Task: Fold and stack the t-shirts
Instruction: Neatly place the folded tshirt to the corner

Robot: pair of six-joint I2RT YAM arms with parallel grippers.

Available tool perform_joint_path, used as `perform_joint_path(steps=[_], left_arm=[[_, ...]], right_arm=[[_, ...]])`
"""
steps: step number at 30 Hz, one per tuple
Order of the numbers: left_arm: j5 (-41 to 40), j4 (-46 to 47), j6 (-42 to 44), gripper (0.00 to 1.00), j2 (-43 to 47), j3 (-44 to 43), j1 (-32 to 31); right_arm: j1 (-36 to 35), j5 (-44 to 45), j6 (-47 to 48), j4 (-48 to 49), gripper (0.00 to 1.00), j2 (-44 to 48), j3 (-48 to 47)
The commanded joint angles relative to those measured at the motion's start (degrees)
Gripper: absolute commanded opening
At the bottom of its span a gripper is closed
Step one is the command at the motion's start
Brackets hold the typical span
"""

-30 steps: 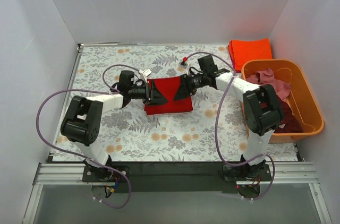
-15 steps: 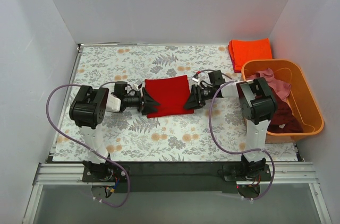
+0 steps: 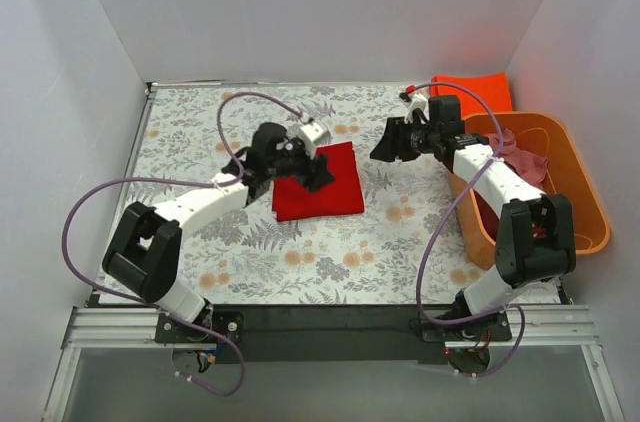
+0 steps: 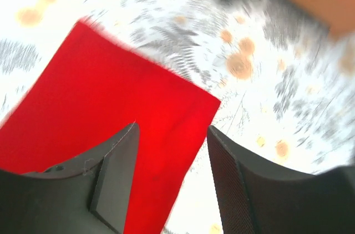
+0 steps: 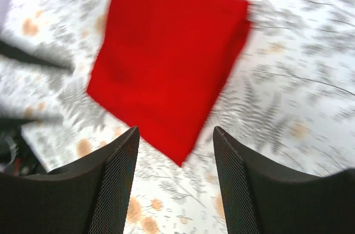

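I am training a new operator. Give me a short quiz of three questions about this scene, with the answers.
1. True or false: the left pincer is open over the folded bright red cloth t-shirt.
2. Where does the folded orange-red cloth t-shirt lie? A) on the red t-shirt B) at the far right corner of the floral-patterned table C) in the left pincer
3. What holds the heap of maroon and pink cloth shirts?
Key: 1 true; 2 B; 3 the orange plastic tub.
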State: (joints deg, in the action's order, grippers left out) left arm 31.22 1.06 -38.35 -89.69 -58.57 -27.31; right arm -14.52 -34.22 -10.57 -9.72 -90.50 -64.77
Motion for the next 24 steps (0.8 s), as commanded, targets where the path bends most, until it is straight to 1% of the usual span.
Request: perform_joint_path(steps=[1,2,3,4,6,8,11,14,16,19,21,23,24], left_arm=[[-14.9,2.5,23.4,0.51,1.0,6.3,-7.0],[-16.0,4.7,25.7,0.51,0.8,7.7,-8.4],[-17.8,8.7,28.4,0.51,0.6,8.7,-11.4],[-18.6,10.9,32.7,0.52,0.0,9.7,-12.8],[-20.1,16.0,36.0,0.52,-2.3,11.6,-16.6],[-20.3,17.8,38.0,0.52,-3.9,11.5,-19.3],[-20.3,20.5,42.4,0.52,-7.5,11.5,-21.4],[-19.5,25.6,45.6,0.52,-10.2,12.6,-22.1],[-18.8,25.8,46.4,0.51,-12.6,12.2,-22.2],[-18.4,26.2,47.1,0.47,-15.5,11.5,-22.3],[-18.7,27.1,47.1,0.41,-16.8,11.2,-22.3],[-18.6,26.9,46.3,0.33,-18.1,10.7,-21.9],[-18.0,26.3,45.4,0.25,-18.2,10.2,-21.6]], right_arm=[[1.3,13.2,0.5,-5.7,0.63,0.4,-1.8],[1.3,14.8,-0.6,-5.8,0.63,0.9,-2.0],[1.3,17.2,-0.9,-5.8,0.63,0.9,-2.6],[1.3,18.3,-1.4,-6.0,0.63,0.9,-3.1],[1.3,20.8,-2.3,-6.1,0.64,0.3,-4.0],[1.3,21.9,-2.6,-6.4,0.64,-0.6,-4.4],[1.3,21.7,-3.2,-6.4,0.65,-1.5,-4.5],[1.3,20.4,-4.8,-6.4,0.66,-2.1,-3.8],[1.3,19.7,-6.2,-6.3,0.66,-2.5,-3.1],[1.3,18.2,-8.7,-6.2,0.69,-3.3,-2.2],[1.3,17.7,-9.9,-5.9,0.70,-4.0,-2.0],[1.3,16.7,-11.1,-5.8,0.71,-5.0,-2.0],[1.2,16.4,-11.7,-5.8,0.71,-5.5,-2.1]])
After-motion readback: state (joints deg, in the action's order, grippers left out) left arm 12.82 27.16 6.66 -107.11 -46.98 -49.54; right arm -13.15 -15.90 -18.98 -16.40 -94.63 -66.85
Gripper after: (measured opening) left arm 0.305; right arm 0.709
